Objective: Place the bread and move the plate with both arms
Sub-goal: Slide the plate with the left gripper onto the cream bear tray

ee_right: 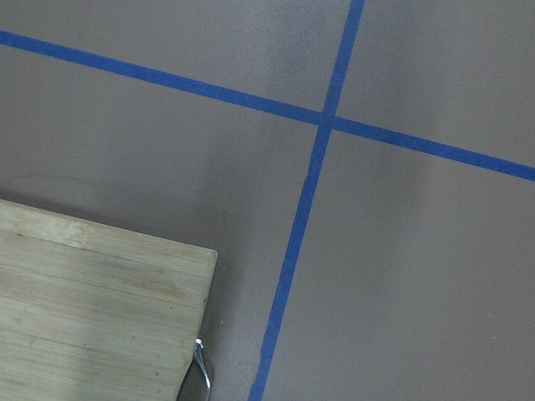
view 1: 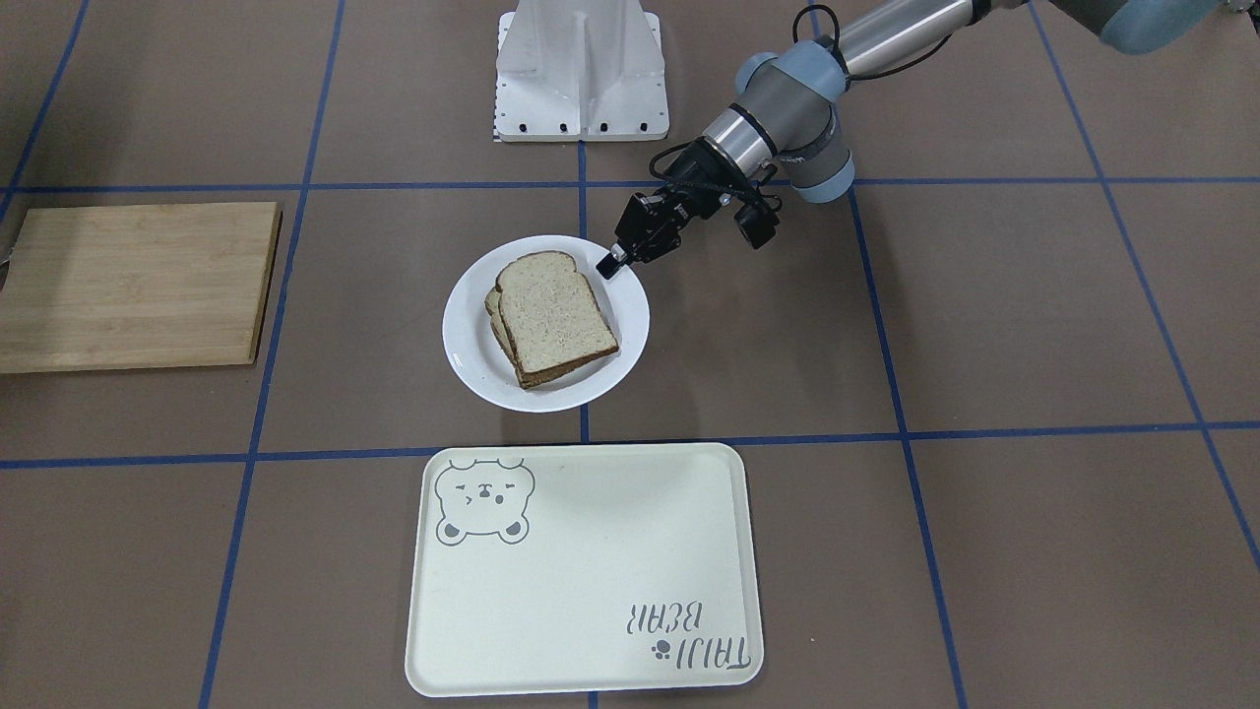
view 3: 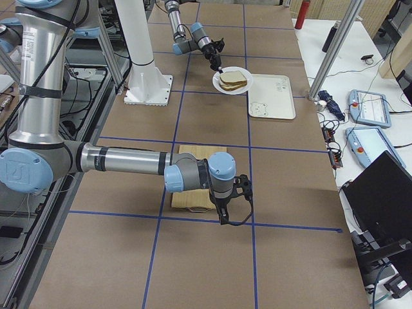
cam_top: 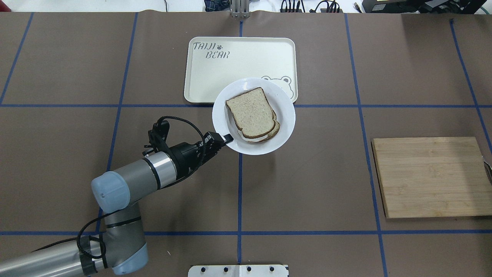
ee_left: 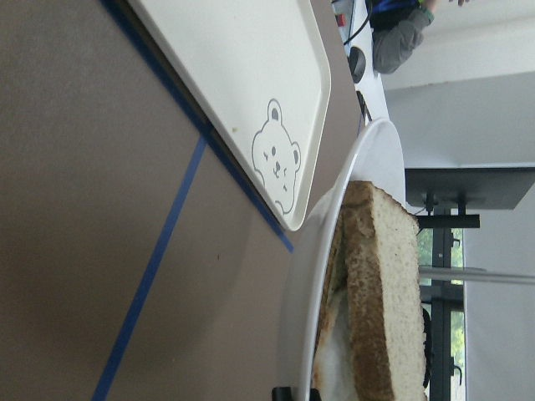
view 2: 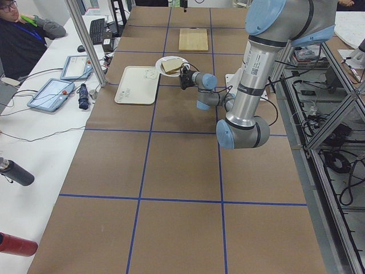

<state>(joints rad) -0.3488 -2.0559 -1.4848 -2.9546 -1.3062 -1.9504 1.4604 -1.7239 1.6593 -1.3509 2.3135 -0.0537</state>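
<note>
As the left gripper (view 1: pixel 608 262) pinches the robot-side rim of the white plate (view 1: pixel 472 335), jaws closed over the lip, the bare bread (view 1: pixel 551 310) lies slightly askew atop a second slice (view 1: pixel 504 340) at the plate's middle. From across the room the plate appears to ride well above the table (view 1: pixel 984 325), between the robot's base (view 1: pixel 581 79) and the cream bear tray (view 1: pixel 591 591), which lies just beyond it. Off to the robot's right, the right gripper (view 3: pixel 225 209) hangs low beside the wooden cutting board (view 1: pixel 138 286); whether its jaws are spread or pressed together cannot be told.

The step in hand looks to be carrying the loaded plate to the tray. Held by one edge only, the plate should be kept level and moved slowly, so the stacked slices do not slide toward the free side. It should clear the tray's raised rim before being lowered flat, with the grip released only once it rests.
</note>
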